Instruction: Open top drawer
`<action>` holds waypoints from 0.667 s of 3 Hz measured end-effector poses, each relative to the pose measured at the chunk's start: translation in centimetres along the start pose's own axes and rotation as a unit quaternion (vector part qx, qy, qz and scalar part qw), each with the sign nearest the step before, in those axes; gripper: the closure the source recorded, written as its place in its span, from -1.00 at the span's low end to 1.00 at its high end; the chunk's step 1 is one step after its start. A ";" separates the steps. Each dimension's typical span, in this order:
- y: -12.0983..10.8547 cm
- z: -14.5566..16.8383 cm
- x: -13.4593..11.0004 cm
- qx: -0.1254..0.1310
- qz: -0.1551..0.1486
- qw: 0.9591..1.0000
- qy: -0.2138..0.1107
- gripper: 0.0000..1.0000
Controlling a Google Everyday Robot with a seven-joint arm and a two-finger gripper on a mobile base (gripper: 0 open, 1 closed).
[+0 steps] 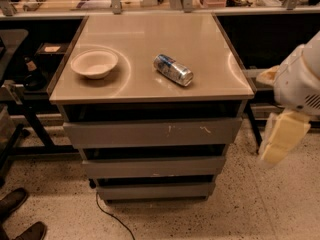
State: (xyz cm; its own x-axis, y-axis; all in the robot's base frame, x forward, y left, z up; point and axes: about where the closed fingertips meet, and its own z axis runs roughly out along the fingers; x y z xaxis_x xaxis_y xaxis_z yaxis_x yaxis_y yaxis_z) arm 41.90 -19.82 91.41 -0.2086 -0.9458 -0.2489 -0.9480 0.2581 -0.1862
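The top drawer (pixel 150 132) is the widest grey front under the tabletop, with small white scuff marks right of centre; it sits flush and closed. Two shorter grey drawer fronts lie below it. My gripper (pixel 278 140) shows as a cream-coloured piece hanging under the white arm housing (pixel 300 79) at the right edge. It is to the right of the cabinet, higher than the tabletop, and apart from it.
On the beige tabletop (pixel 200 39) stand a white bowl (pixel 94 63) at the left and a can (pixel 173 69) lying on its side near the middle. A black cable (pixel 112 218) runs over the speckled floor. Shoes (pixel 17 214) show at the bottom left. Dark frames flank the cabinet.
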 end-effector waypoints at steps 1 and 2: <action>1.9 5.9 0.2 -0.020 -0.001 1.000 -0.015 -1.00; 1.7 14.4 -0.1 -0.030 0.011 0.999 -0.027 -1.00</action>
State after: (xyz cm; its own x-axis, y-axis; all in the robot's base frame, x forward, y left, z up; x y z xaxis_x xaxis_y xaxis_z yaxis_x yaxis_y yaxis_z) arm 43.75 -16.44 77.48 -0.2182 -0.9273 -0.3042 -0.9563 0.2654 -0.1231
